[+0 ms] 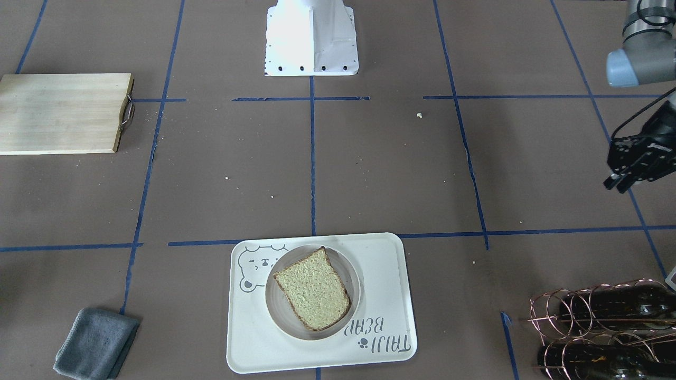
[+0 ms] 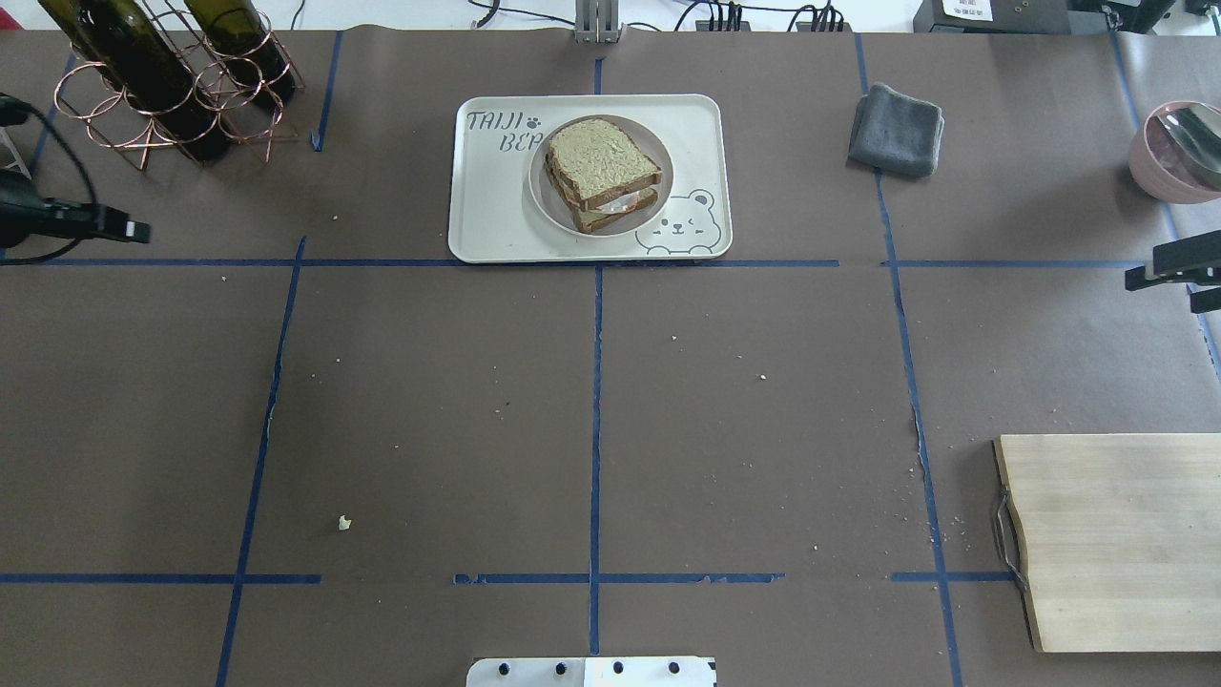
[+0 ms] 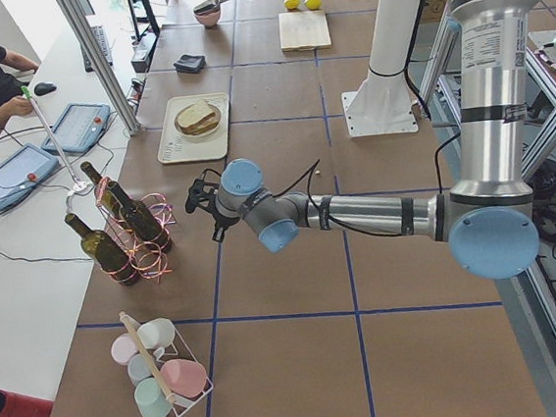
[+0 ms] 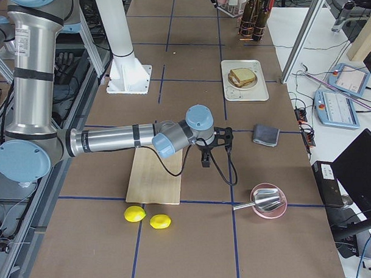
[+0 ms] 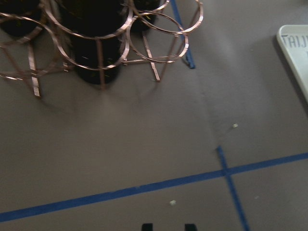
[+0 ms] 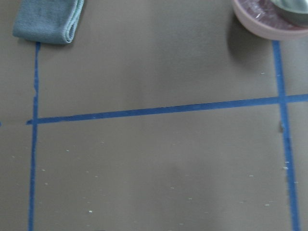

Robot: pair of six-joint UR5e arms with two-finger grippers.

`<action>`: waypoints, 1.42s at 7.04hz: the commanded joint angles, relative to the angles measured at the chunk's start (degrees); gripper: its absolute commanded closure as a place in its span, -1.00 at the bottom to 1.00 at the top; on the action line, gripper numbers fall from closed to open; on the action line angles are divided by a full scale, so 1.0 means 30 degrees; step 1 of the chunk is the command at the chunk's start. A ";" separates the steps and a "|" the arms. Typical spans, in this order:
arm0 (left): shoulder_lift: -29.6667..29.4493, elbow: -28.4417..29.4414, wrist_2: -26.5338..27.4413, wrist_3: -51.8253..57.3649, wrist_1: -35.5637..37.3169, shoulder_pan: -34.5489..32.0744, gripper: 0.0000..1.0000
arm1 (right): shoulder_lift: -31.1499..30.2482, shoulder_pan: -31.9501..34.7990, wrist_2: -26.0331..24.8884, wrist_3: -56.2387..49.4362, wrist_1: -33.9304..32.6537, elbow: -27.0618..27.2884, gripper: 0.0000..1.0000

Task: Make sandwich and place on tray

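The sandwich (image 1: 311, 290) lies on a round pale plate (image 1: 355, 295) on the cream bear tray (image 1: 380, 264). In the overhead view the sandwich (image 2: 599, 157) shows two bread slices with a white egg (image 2: 618, 202) between them, on the tray (image 2: 496, 210). My left gripper (image 1: 614, 186) hovers far from the tray, beside the bottle rack. In its wrist view the gripper (image 5: 168, 226) shows two fingertips with a gap and nothing held. My right gripper (image 2: 1159, 286) is at the overhead view's right edge. It looks open and empty, and its wrist view shows no fingers.
A copper rack with wine bottles (image 2: 172, 86) stands near the left gripper. A wooden cutting board (image 2: 1116, 539) lies on the right side. A grey cloth (image 2: 897, 129) and a pink bowl (image 2: 1178, 148) lie at the far right. Two lemons (image 4: 145, 216) lie beyond the board.
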 commanded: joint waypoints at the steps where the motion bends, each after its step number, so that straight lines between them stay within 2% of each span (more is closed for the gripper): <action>1: 0.0055 -0.1351 -0.0388 0.9176 0.8932 -0.4670 0.29 | 0.0049 0.2833 -0.0114 -0.7502 -0.5684 0.0299 -1.00; 3: -0.0267 -0.3782 -0.0358 1.1694 1.7522 -0.6526 0.26 | 0.0137 0.2779 -0.1367 -0.9679 -0.8912 0.1090 -1.00; 4: -0.0066 -0.4139 -0.0387 1.1730 1.8752 -0.6677 -0.79 | 0.0224 0.2954 -0.1578 -1.0737 -0.9709 0.1093 -1.00; 5: 0.0661 -0.4085 -0.0475 1.1643 1.8619 -0.6650 -1.00 | 0.0312 0.2927 -0.1667 -1.0747 -0.9746 0.1122 -1.00; 8: 0.2012 -0.4612 -0.0649 1.1847 1.8765 -0.6416 -1.00 | 0.0283 0.2868 -0.1580 -1.0513 -0.9747 0.1209 -1.00; 10: 0.1900 -0.5165 -0.1468 1.1818 1.8472 -0.6270 -1.00 | 0.0312 0.2868 -0.1346 -1.0484 -0.9689 0.1268 -1.00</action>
